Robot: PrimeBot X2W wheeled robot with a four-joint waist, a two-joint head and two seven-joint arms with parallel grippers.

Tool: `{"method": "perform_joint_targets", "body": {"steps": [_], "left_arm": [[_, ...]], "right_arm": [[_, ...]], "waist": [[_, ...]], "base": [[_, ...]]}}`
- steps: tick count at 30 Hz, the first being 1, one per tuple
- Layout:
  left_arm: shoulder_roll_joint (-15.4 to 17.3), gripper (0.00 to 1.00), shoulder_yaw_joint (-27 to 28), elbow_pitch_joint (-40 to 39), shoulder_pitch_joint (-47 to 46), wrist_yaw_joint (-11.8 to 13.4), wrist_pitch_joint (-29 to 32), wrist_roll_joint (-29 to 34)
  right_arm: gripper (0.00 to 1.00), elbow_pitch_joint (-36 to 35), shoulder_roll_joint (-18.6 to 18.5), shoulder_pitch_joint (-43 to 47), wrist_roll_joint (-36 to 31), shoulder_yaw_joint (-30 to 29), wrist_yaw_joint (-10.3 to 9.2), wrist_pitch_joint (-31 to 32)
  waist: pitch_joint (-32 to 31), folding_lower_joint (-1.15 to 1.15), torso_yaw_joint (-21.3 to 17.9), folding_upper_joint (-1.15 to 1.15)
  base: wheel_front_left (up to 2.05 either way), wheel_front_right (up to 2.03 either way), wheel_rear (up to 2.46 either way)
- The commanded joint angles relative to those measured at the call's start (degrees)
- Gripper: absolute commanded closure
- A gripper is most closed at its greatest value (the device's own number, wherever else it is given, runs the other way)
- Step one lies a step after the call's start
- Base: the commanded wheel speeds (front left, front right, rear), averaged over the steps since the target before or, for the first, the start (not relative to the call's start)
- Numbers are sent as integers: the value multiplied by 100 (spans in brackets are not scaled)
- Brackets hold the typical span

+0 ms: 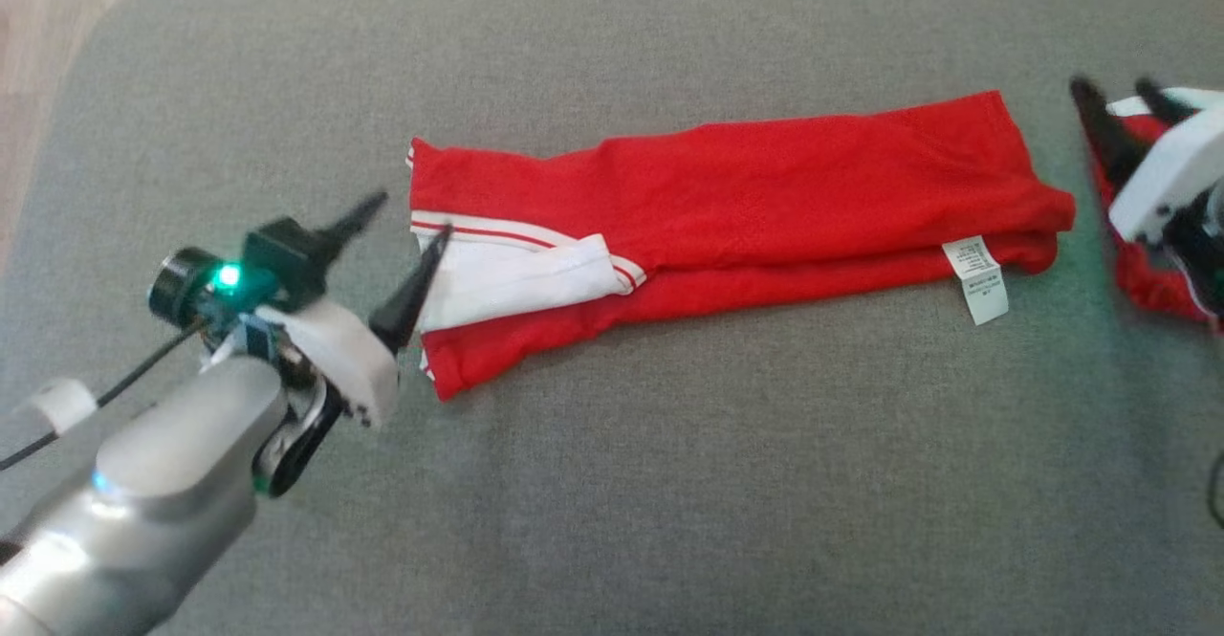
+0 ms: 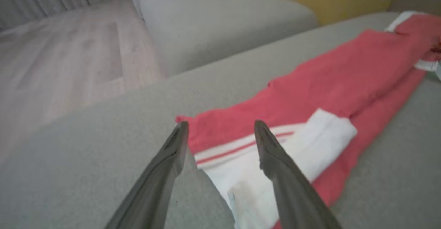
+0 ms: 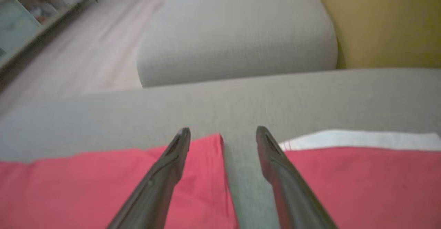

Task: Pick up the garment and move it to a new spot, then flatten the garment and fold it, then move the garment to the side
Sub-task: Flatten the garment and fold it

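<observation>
Folded lengthwise, the garment [image 1: 727,206] is laid on the cushion [image 1: 669,483]. The left gripper [image 1: 415,214] (at its striped end) and right gripper [image 1: 1114,91] (past its labelled end) are held apart, empty; a crosswise fold is judged next.

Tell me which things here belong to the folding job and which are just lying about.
In the job: red garment, left end effector, right end effector, grey cushion it lies on.
Lying about: second red cloth at the right edge, further grey cushion, wooden floor, yellow wall.
</observation>
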Motion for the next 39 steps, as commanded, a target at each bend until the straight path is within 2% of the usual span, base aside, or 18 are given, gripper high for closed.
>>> {"method": "perform_joint_targets", "body": {"steps": [1,5,8,11,16,21,27,33,39], "left_arm": [[122,0,392,-26,-233,112,-218,-56],[-108,0,979,48,-244,456,-730,-267],[-283,0,1563,-23,-142,750,-846,-224],[-505,0,2404,-417,227,970,-853,157],[-851,0,3428,-894,1251,1066,-855,956],[-1351,0,4229,-1270,2307,909,-856,1643],[-1943,0,4922,-1350,3238,541,-856,2244],[-2260,0,5304,-1293,3381,207,-856,2647],[-2511,0,5538,-1220,3141,-167,-856,2988]], "right_arm": [[0,-266,80,-144,-46,-70,-11,-238],[0,-556,520,-180,-138,-399,-11,-988],[0,-808,888,-73,-353,-538,-11,-1648],[0,-988,1258,188,-740,-671,-11,-2294],[0,-1099,1920,876,-1411,-983,-11,-2958],[0,-1309,2367,1733,-1971,-1342,-11,-3160],[0,-1575,2518,2595,-2370,-1565,-11,-3203],[0,-1744,2532,2783,-2499,-1574,-11,-3207],[0,-1568,2534,2344,-3017,-1933,-11,-2998]], "waist": [[-68,0,0,0],[-219,0,1,0],[-351,0,13,0],[-472,0,37,0],[-639,0,53,0],[-747,0,74,0],[-806,0,123,0],[-724,0,177,0],[-333,0,275,0]], "base": [[0,0,0],[0,0,0],[0,0,0],[0,0,0],[0,0,0],[0,0,0],[0,0,0],[0,0,0],[0,0,0]]}}
